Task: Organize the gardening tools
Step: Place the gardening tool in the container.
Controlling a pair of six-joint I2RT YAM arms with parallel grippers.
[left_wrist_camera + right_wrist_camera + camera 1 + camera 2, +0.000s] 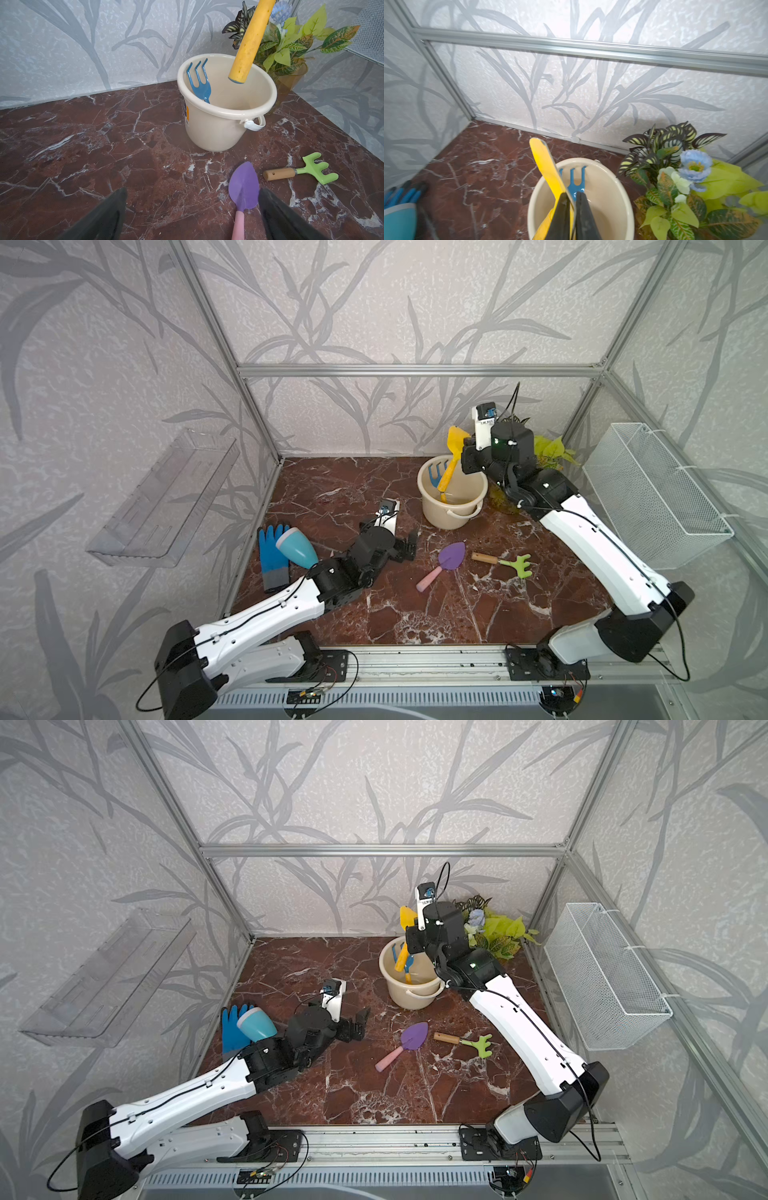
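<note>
My right gripper [460,448] [572,194] is shut on the blade of the yellow shovel [451,464] [249,41]. The shovel hangs tilted, its handle end down over the cream bucket [444,516] [212,128]. A blue fork [436,475] [574,178] leans in the bucket, tines up. My left gripper [410,545] [193,193] is open, well above the table, with nothing between its fingers. The purple trowel [451,556] [243,187] lies just ahead, down on the table. The green rake [505,562] [301,171] lies beyond it. The light-blue spray bottle [297,547] rests on its side at the left.
A blue glove [270,556] lies under the spray bottle by the left wall. A potted plant [548,452] stands behind the bucket at the back right. A white wire basket [652,493] hangs on the right wall and a clear shelf [162,502] on the left wall.
</note>
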